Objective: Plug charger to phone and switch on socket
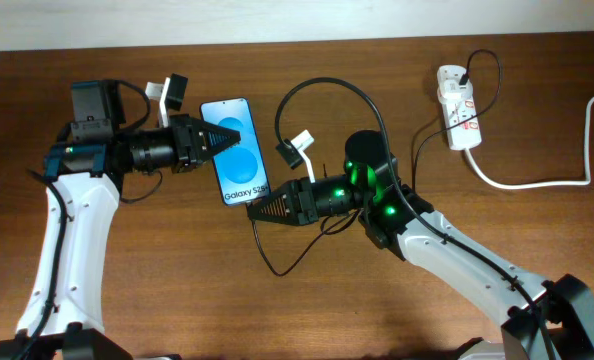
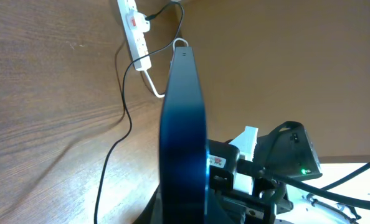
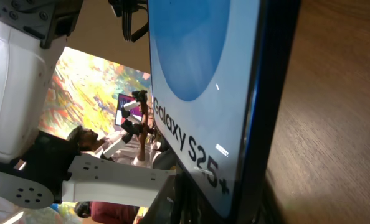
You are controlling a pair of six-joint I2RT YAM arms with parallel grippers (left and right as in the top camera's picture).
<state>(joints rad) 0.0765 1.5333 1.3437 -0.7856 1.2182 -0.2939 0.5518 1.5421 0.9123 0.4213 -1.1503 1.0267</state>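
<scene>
- Held centrally above the brown wooden table (image 1: 177, 300) is a slim rectangular smartphone (image 1: 241, 165) (image 2: 185, 143) (image 3: 203, 74). Its lit face points up and its long axis runs away from the robot.
- Up close, the phone has a pale blue screen with a deeper blue disc, black "Galaxy S25+" lettering and a dark, glossy rim.
- From the left wrist it appears edge-on, a thin dark-blue slab. Its underside is clear of the wood.
- Reaching in from the left, the left gripper (image 1: 232, 140) is clamped on the phone, with one black finger lying across the upper part of the screen.
- At the phone's near end, the right gripper (image 1: 257, 211) is pinched closed on the free end of a long thin black charger cable (image 1: 327, 83) (image 2: 119, 124). The connector tip itself is hidden.
- From there the cable loops toward the robot, then passes under the right arm to a small white elongated power strip (image 1: 459, 110) (image 2: 134, 31).
- Well apart to the right, the power strip shows red switch marks and has a black plug seated in its far end.
- A thick white cord (image 1: 537, 183) leaves its near end.
</scene>
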